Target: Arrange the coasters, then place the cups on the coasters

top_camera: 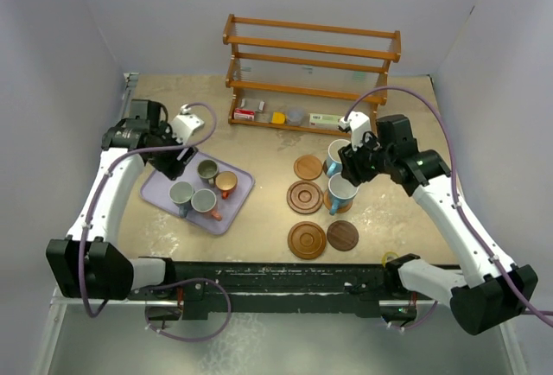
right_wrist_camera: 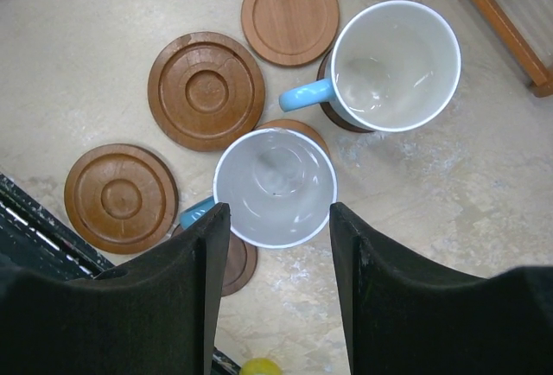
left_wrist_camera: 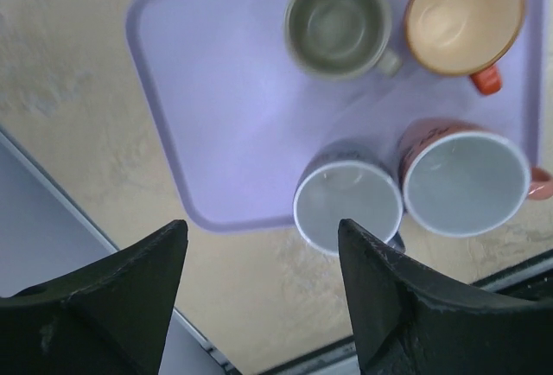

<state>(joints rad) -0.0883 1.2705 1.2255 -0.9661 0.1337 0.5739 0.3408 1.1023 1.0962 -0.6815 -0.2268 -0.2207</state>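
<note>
1. The cup-placing step is in hand. Right of the lavender tray (left_wrist_camera: 233, 116), six wooden coasters lie in a cluster. Two pale blue cups already stand there: the far cup (right_wrist_camera: 396, 66) on a dark coaster (right_wrist_camera: 333, 116), the near cup (right_wrist_camera: 275, 187) on a light brown coaster (right_wrist_camera: 294, 124).
2. The right gripper (right_wrist_camera: 279, 208) hangs over the near cup, both fingers well above its rim. The jaws do not hold the cup.
3. The left gripper (left_wrist_camera: 262, 224) hovers at the tray's edge, jaws spread wide with nothing between them.
4. Four cups wait on the tray: a grey-green cup (left_wrist_camera: 337, 22), a copper-orange cup (left_wrist_camera: 465, 14), a third pale blue cup (left_wrist_camera: 347, 206) and an orange-handled cup (left_wrist_camera: 467, 181).
5. Four coasters are bare: a plain light coaster (right_wrist_camera: 289, 14), a grooved coaster (right_wrist_camera: 206, 90), a second grooved coaster (right_wrist_camera: 121, 196) and a second dark coaster (right_wrist_camera: 240, 267).
6. The right arm is already clear of the rim. The left arm would probably come down on a tray cup. The third pale blue cup and its orange-handled neighbour stand touching or nearly so, leaving little room for a finger.
7. Both occupied coasters are mostly covered. The second dark coaster is partly behind a finger. A small yellow thing (right_wrist_camera: 259, 366) at the picture's edge cannot be identified.
</note>
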